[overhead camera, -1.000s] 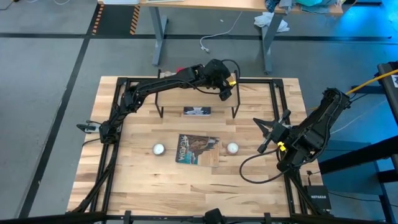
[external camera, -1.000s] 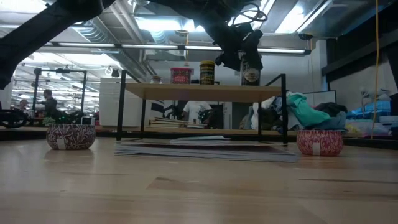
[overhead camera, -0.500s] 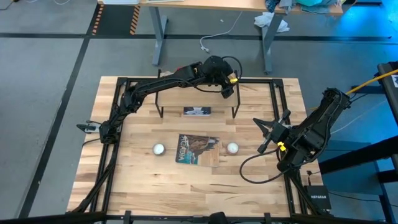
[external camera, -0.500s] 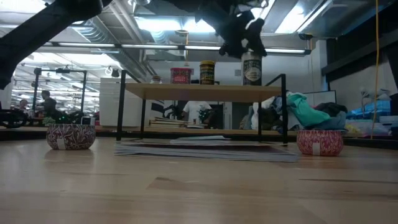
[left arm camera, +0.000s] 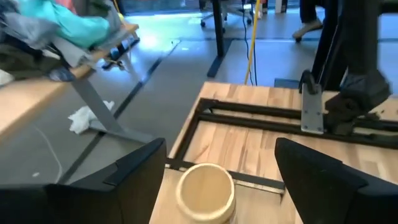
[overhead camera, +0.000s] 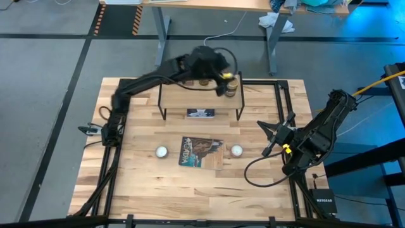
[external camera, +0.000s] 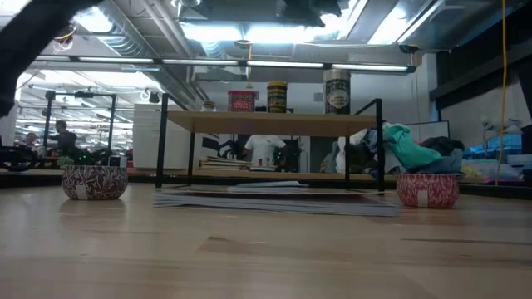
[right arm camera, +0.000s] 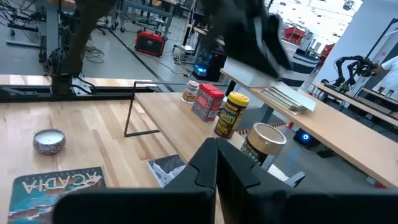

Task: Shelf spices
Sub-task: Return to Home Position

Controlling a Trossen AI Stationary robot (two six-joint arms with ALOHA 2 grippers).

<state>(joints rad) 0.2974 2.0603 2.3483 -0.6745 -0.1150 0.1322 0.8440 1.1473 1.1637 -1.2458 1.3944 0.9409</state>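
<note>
Hovering over the right end of the low light-wood shelf on thin black metal legs (external camera: 270, 123), the left gripper (left arm camera: 221, 146) had its two dark fingers spread wide and held nothing. And here was the relation that mattered: the wider tan cylindrical jar with the pale, smooth round lid (left arm camera: 205, 190) stood upright straight below that gap, its long axis vertical, clear of both fingers. The low view showed open air between the jar top and the gripper. My call was that the way home ran up and back toward the left, never sideways through the jar. All four spices sat on the board in a row. From the left came the tiny brownish jar (external camera: 209, 105), the red square tin (external camera: 242, 100) with its hard flat sides, and the dark-and-yellow round jar with the yellow lid (external camera: 277, 96). The tall tan one took the right end. The right gripper (right arm camera: 216, 149) waited at the table's right side, well apart from the shelf, fingers pressed together and empty. The left arm was plainly the nearer one.
</note>
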